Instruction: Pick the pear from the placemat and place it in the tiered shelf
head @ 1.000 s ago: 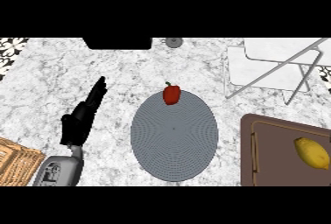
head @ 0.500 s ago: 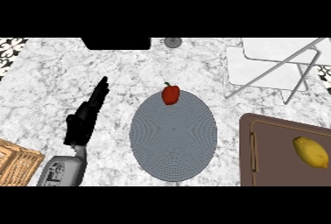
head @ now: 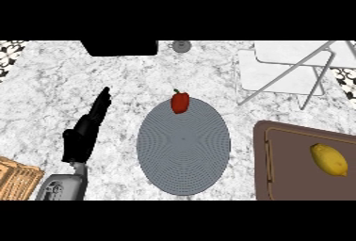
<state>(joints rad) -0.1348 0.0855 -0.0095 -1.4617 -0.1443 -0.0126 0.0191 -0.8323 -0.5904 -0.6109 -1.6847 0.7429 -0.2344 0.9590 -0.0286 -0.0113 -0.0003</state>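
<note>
- Change since the earlier frames: almost none. The left robot hand [head: 87, 129] stands at the same spot on the counter [head: 62, 84], left of the placemat, and the pear has not shifted.
- Left robot hand: black, fingers straight and together, pointing up and to the right toward the far side of the counter; it holds nothing and lies well apart from the pear. The right robot hand shows nowhere in the view.
- Task object: the pear [head: 179, 102], red with a short stem, lies on the far rim of the grey oval placemat [head: 183, 146], partly over its edge onto the marble.
- Destination: the tiered shelf [head: 292, 70], a white frame with crossed grey struts, stands at the far right of the counter and carries no pear on the tiers that show.
- Step in hand (judgement): the approach to the pear. The pear lies on the placemat and no hand is on it, so the pick is outstanding.
- Next move calls for: bringing a hand across to the mat's far rim, opening the fingers around the pear, closing on it, then carrying it right to the shelf.
- Other items: a yellow lemon [head: 329, 159] on a brown cutting board [head: 285, 164] at the right; a woven basket [head: 17, 179] at the lower left corner.
- Hidden or cut off: the shelf, board and basket are clipped by the frame edges; a dark object [head: 119, 47] at the far edge is probably an appliance, but cannot be identified.
</note>
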